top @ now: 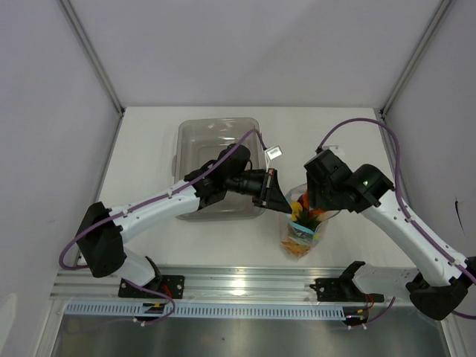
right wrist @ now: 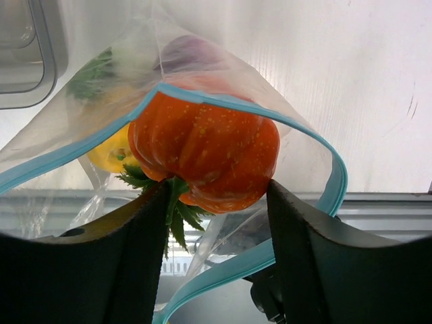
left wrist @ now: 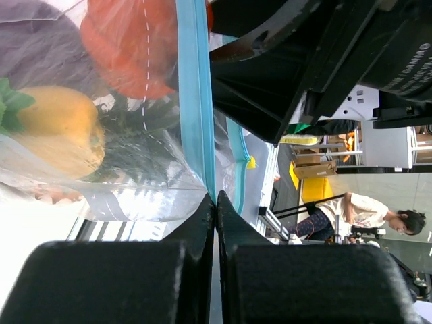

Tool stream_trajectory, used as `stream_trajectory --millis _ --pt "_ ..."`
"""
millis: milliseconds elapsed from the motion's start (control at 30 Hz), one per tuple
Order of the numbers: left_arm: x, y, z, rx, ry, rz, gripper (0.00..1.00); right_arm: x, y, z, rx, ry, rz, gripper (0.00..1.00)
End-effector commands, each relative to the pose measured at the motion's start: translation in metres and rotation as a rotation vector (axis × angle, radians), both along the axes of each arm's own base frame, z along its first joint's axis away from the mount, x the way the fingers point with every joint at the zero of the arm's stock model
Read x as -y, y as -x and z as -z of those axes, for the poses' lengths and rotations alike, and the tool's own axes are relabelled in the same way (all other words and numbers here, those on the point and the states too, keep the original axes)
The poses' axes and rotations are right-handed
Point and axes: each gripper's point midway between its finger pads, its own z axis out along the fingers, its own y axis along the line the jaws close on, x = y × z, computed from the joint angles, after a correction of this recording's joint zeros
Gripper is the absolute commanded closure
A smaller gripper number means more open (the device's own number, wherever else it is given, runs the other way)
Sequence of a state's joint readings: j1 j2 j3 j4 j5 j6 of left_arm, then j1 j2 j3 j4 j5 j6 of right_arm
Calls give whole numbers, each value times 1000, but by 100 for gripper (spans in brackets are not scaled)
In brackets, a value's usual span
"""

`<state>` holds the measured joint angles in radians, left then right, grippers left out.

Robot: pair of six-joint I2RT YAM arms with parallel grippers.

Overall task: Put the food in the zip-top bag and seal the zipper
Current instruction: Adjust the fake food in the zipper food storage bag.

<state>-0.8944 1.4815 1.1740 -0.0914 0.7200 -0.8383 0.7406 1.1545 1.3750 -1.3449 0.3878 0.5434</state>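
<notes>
Bag: the zip-top bag (top: 301, 238) stands mouth-up by the tabletop's (top: 149, 149) near edge, a little right of centre, just off the near right corner of the clear grey tray (top: 186, 134).
Left claw: the left gripper (left wrist: 215, 199) is clenched on the zipper (left wrist: 196, 101), its fingers pinching the blue strip flat between them. By my reading this props one lip up, so the soft bag neither slumps nor slides while it is filled.
Right claw: the right gripper (right wrist: 217, 189) hangs over the mouth with its fingers against both flanks of the orange pumpkin (right wrist: 202, 152). It looks to be releasing the piece, not grasping it.
Pumpkin: it sits inside the loop of the blue strip, one lip behind it and the other curving below. A green sprig (right wrist: 179, 216) pokes out beside the left finger.
Already inside: the yellow bell pepper and the purple onion (left wrist: 34, 47) show through the plastic (the rest is too crumpled to name).
Stage: filling, I judge, since the zipper gapes wide and sealing has not begun.
</notes>
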Motion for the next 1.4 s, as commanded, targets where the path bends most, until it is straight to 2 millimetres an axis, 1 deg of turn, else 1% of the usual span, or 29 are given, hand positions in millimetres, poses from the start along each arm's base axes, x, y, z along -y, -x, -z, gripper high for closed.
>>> stream_trajectory --millis 0,67,100,167,267,300,367,400,433,467,500,533,600,633,733,800,833,867,933,967,1067,1100,1133,1167,1200,1233,1300,1333,1367 --pt "1 5 -16 23 49 29 99 11 2 -19 18 29 -7 37" --pt "1 4 -15 21 47 27 99 10 2 -27 34 8 -2 32" --pt "2 4 -14 18 46 28 99 8 3 -34 47 -14 -8 24" --pt "3 4 -17 19 55 33 99 4 5 -38 47 -47 -30 19" --pt "4 4 -17 17 55 34 99 3 9 -39 42 -62 -38 17" --pt "4 4 -18 22 57 33 99 3 10 -43 48 -75 -33 17" --pt "3 3 -16 20 50 31 99 12 11 -52 76 -67 3 18" --pt "3 3 -17 24 52 31 99 15 11 -63 110 -93 37 20" --pt "3 4 -18 24 52 32 99 20 11 -68 127 -94 63 21" --pt "3 3 -17 24 50 29 99 29 12 -70 138 -75 97 23" --pt "3 3 -16 23 49 30 99 33 13 -74 156 -87 115 25" --pt "3 4 -17 22 50 31 99 35 15 -71 151 -99 142 30" --pt "3 3 -16 22 50 30 100 40 17 -64 133 -111 185 35" --pt "3 4 -17 23 51 31 99 44 19 -56 115 -104 209 39" --pt "3 4 -18 27 53 32 99 56 24 -45 96 -91 256 42" --pt "2 5 -16 25 47 35 99 67 26 -34 69 -66 291 43" --pt "1 5 -16 25 46 33 99 71 28 -31 63 -66 306 44" --pt "1 5 -16 28 47 34 99 73 30 -22 36 -51 316 44" --pt "0 6 -15 25 46 37 99 76 31 -14 20 -39 328 46" --pt "1 6 -15 24 46 38 99 76 32 -8 11 -35 325 46" --pt "1 6 -16 29 45 43 99 73 31 -4 12 -48 312 50" --pt "1 6 -17 29 45 43 99 72 31 2 0 -44 299 52" --pt "1 6 -17 29 45 43 99 68 27 2 10 -63 286 53" --pt "1 6 -20 34 52 48 99 60 27 4 -5 -94 262 55" --pt "2 6 -18 29 48 51 100 57 27 7 -11 -102 245 61" --pt "2 6 -18 29 47 54 99 51 23 4 0 -132 230 65" --pt "3 5 -20 35 45 56 99 40 23 0 0 -188 197 74" --pt "4 5 -19 34 40 58 99 35 20 -6 22 -215 175 84" --pt "5 5 -21 39 38 61 99 29 22 -7 16 -245 149 88"
